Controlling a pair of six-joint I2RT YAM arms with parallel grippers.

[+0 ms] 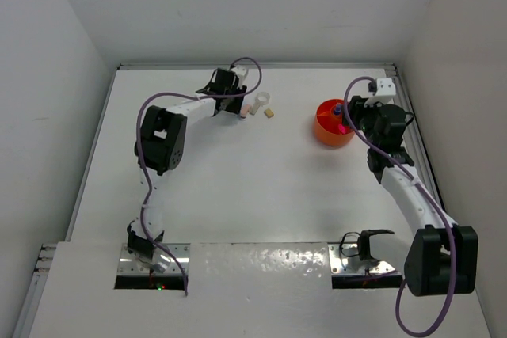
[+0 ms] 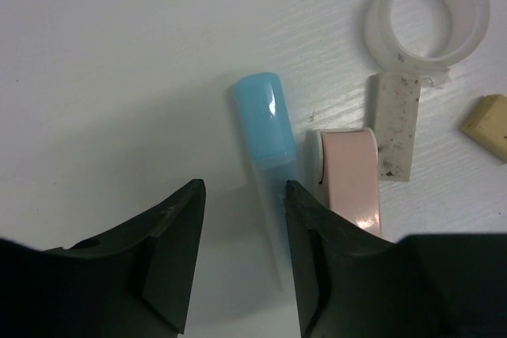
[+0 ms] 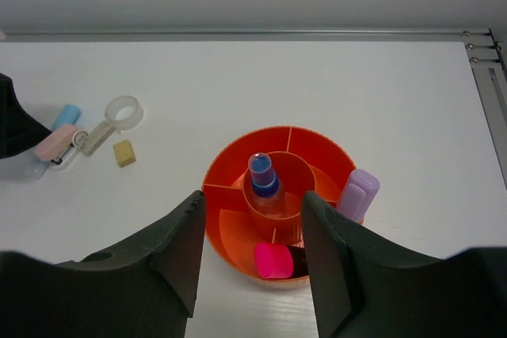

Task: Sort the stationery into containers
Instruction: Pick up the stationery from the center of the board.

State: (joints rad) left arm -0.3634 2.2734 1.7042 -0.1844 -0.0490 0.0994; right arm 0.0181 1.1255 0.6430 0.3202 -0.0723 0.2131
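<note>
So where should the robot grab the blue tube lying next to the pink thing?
Probably its thick blue cap end, with the left tool coming in at a slant, one finger on each side. The blue tube lies flat, and that end pokes out past the pink piece crowding its right side.

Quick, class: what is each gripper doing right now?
Left gripper: open, straddling the blue piece, not gripping it.
Right gripper: open, empty, above the orange tub.

Bright even light, soft shadows, glare on blue piece (image 2: 269, 116), near foreground blurred.
</note>
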